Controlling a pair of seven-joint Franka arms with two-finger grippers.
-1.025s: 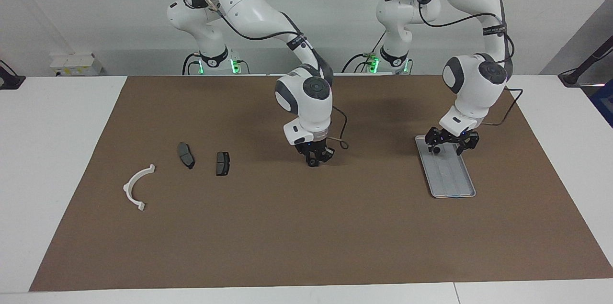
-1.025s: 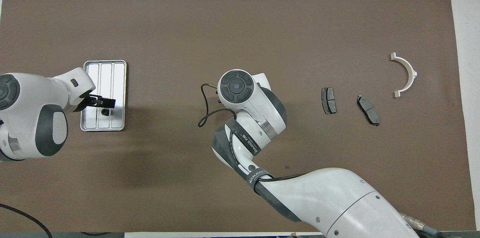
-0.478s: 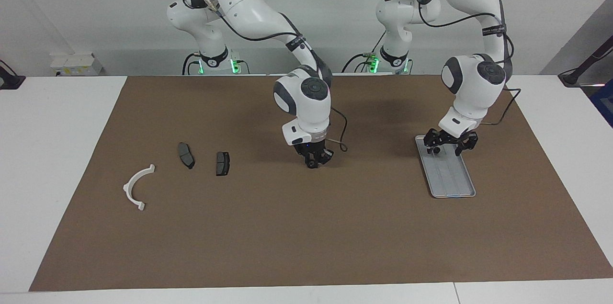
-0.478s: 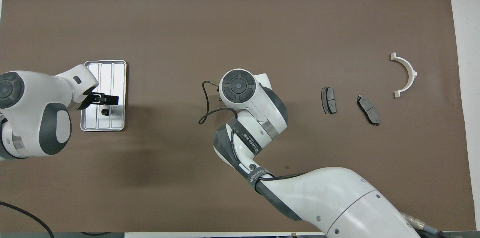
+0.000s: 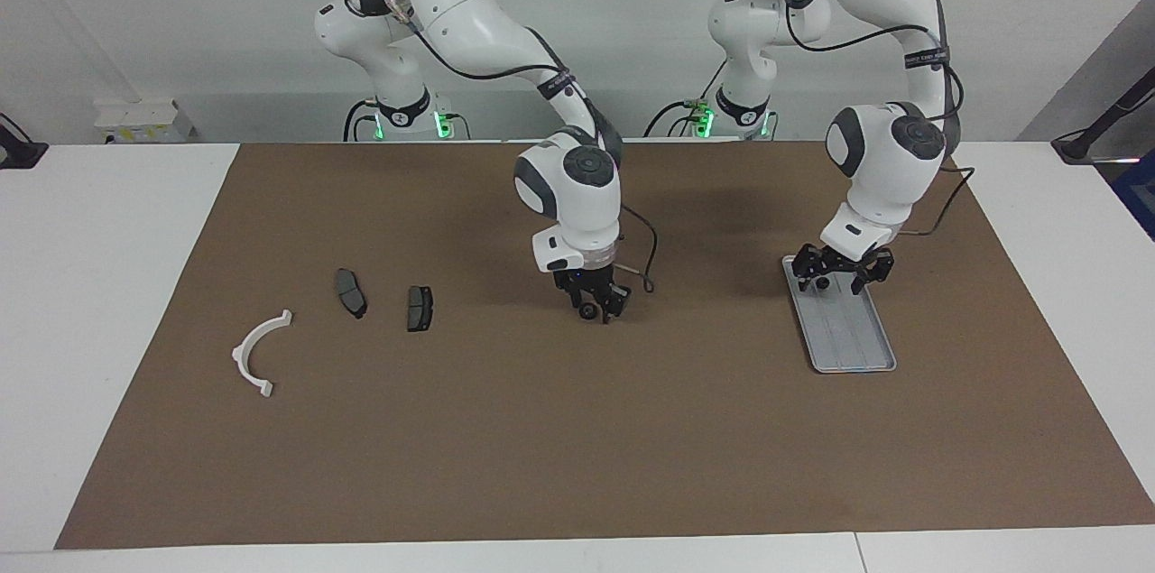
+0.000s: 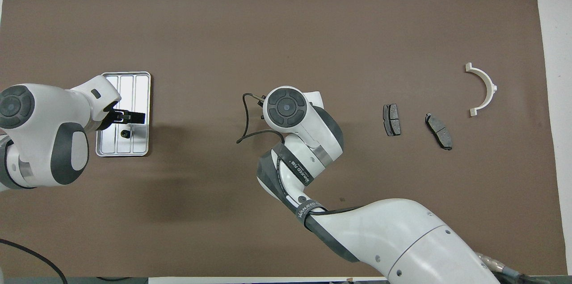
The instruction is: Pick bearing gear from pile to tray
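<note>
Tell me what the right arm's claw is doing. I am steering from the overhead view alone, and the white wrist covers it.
Observer: In the facing view, the right claw points down, low over the bare brown mat at mid-table.
Operator: Is it carrying anything?
Observer: No, it is opening around a small black round piece.
Operator: And the other arm?
Observer: The left claw hangs open over the flat silver-grey metal tray, at the end nearer the robots. It grips nothing. A second black round piece lies on the tray under it.
</note>
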